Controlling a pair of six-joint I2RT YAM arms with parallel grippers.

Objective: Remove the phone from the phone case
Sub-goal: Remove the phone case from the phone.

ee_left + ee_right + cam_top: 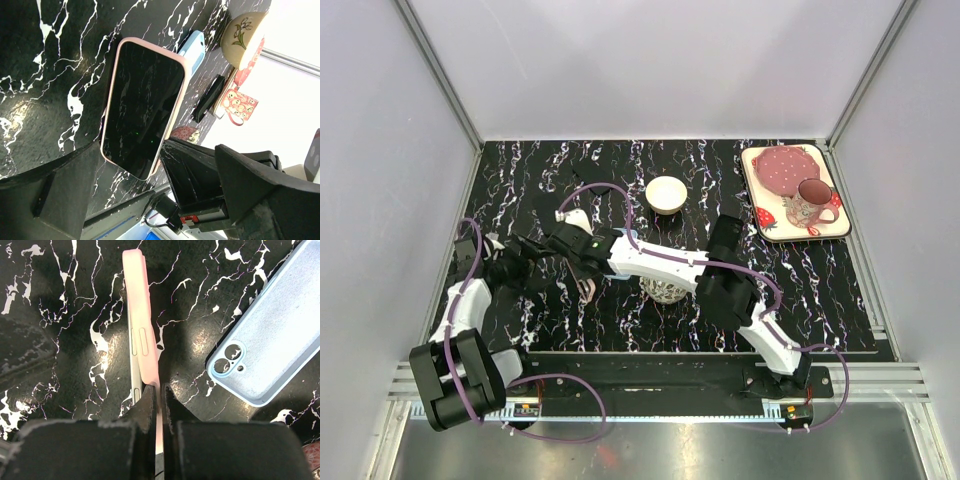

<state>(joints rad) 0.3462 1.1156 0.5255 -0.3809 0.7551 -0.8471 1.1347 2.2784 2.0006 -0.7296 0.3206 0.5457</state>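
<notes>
Phone (142, 107) sits partly out of its case (142, 315), held on edge over the counter (75, 365) by the right pincer (160, 395) clamped on the case's end, while the left pincer (155, 150) stands wide apart around it, so getting a second hold looks like the step now, and next it should squeeze and pull.
</notes>
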